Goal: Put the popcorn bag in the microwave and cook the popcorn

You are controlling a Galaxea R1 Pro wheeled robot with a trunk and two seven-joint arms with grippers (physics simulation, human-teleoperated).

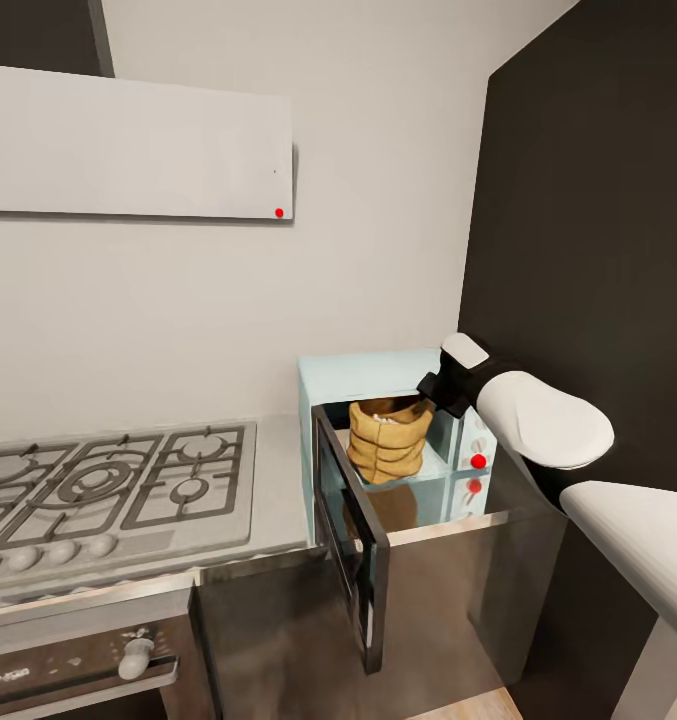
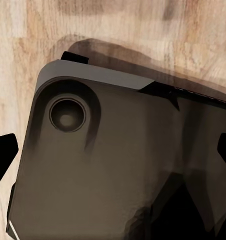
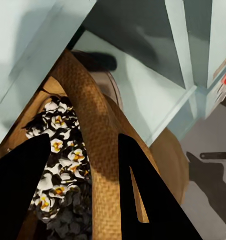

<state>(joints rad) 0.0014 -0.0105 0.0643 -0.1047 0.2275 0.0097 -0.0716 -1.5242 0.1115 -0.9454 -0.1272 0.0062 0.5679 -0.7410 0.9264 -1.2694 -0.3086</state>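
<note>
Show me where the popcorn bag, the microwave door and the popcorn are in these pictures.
popcorn bag (image 1: pixel 386 450): head view, on its wrinkled front side.
microwave door (image 1: pixel 350 530): head view, on the open door's dark glass.
popcorn (image 3: pixel 60 150): right wrist view, on the white pieces inside the bag.

Tan popcorn bag (image 1: pixel 388 440) upright inside pale blue microwave (image 1: pixel 378 375), door open; white popcorn (image 3: pixel 60 150) inside bag

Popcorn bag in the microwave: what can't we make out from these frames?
- Head view: right gripper fingertips are hidden by the bag's rim.
- Right wrist view: the popcorn is partly covered by the dark fingers.
- Left wrist view: left gripper fingertips are cut off at the edges.
</note>
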